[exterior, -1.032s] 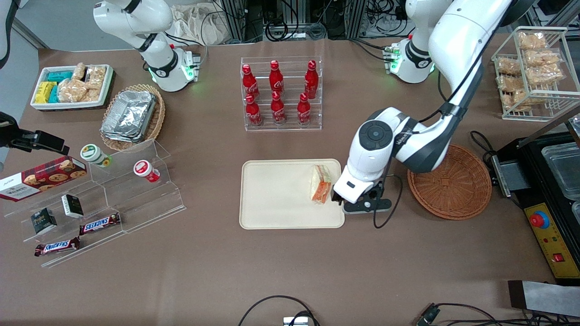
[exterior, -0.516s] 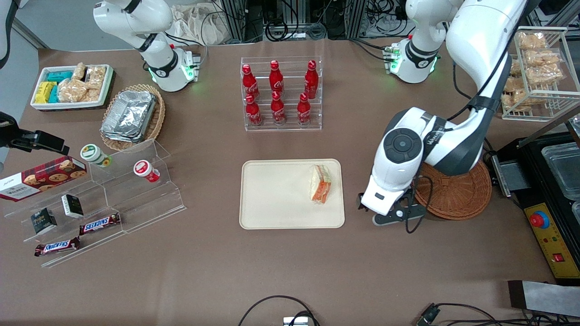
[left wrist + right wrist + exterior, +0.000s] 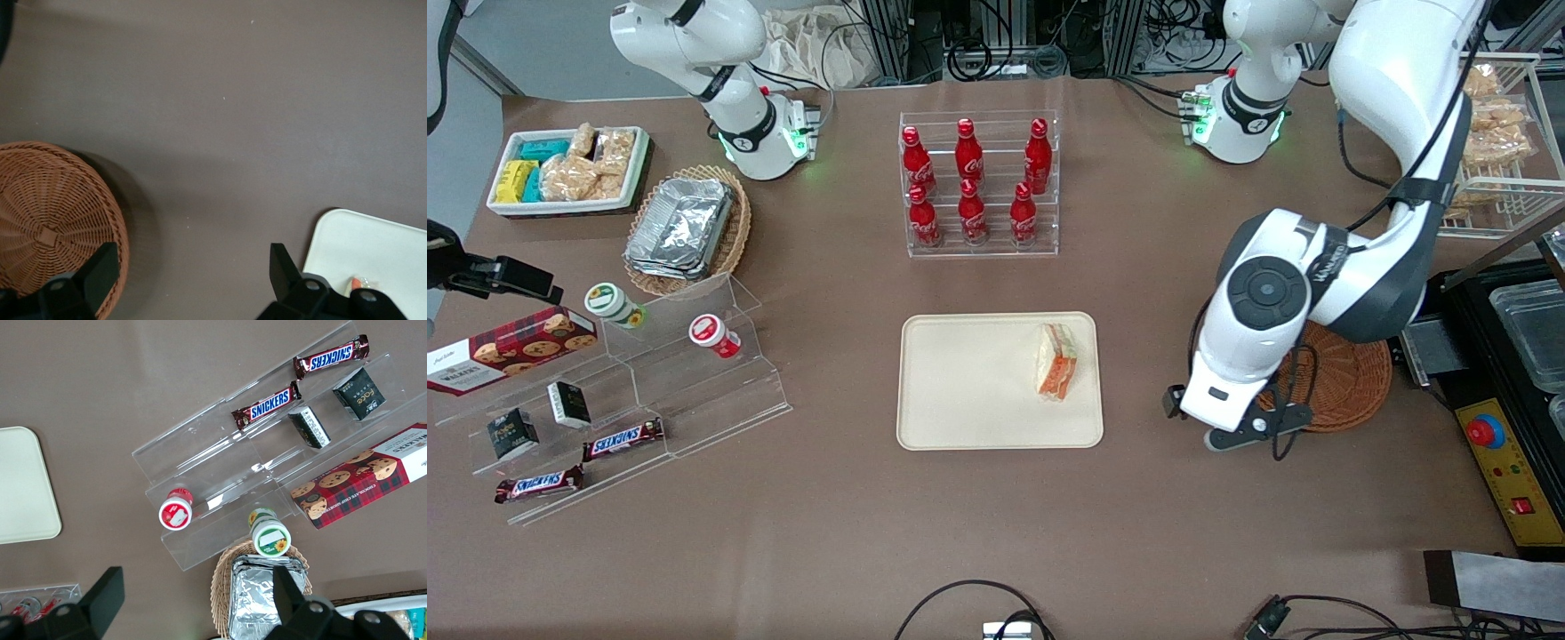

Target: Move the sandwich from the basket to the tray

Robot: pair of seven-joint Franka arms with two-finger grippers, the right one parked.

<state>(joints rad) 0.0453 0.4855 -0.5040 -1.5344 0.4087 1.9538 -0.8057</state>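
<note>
The sandwich (image 3: 1056,362), a wrapped white wedge with orange filling, lies on the cream tray (image 3: 978,382) near the tray's edge toward the working arm. In the left wrist view a sliver of the sandwich (image 3: 360,283) shows on the tray (image 3: 377,243). My left gripper (image 3: 1190,416) hangs over bare table between the tray and the reddish-brown round basket (image 3: 1347,387), which the arm partly covers. The gripper (image 3: 193,273) is open with nothing between its fingers. The basket (image 3: 47,220) holds nothing that I can see.
A clear rack of red cola bottles (image 3: 978,187) stands farther from the front camera than the tray. An acrylic stand with snacks (image 3: 631,382), an oval basket of foil containers (image 3: 685,227) and a white bin (image 3: 569,169) sit toward the parked arm's end. A black machine (image 3: 1503,373) adjoins the basket.
The gripper has moved away from the tray's edge toward the basket. The sandwich stays on the tray, unmoved.
</note>
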